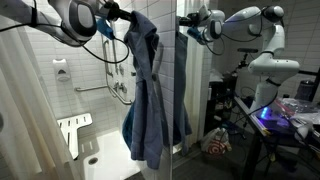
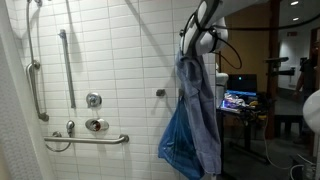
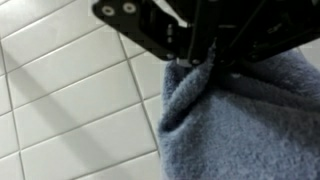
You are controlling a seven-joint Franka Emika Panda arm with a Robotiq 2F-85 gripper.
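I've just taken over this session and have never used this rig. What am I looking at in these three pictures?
It is a single robot arm working in a tiled shower stall. Two pictures come from cameras standing outside the robot. The close-up comes from a camera on its wrist. The end effector is shut on a blue towel, pinching its top, so the towel hangs down in folds in both exterior views. Behind it is the white tiled wall. An exterior view shows grab bars on that wall, and a fold-down seat is also visible.
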